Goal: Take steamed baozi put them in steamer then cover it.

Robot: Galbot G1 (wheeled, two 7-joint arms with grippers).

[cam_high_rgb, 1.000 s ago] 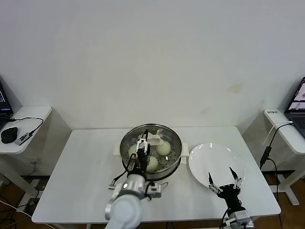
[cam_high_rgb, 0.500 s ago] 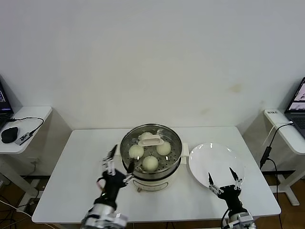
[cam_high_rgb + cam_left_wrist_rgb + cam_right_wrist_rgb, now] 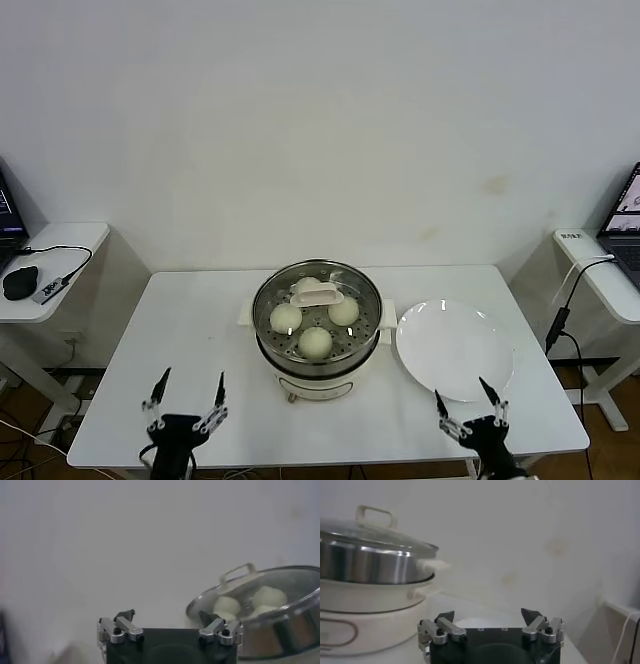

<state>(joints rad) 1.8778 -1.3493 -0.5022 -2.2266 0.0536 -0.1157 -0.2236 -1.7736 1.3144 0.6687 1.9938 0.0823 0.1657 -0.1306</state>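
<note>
Flanking the covered steamer, a white plate sits empty.

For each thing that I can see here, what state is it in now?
cover: seated on the steamer, closed.
steamer: covered, holding the buns.
steamed baozi: inside the steamer, under the glass.
plate: empty, beside the steamer.
left gripper: open, empty, at the table's near edge.
right gripper: open, empty, near the plate.
</note>
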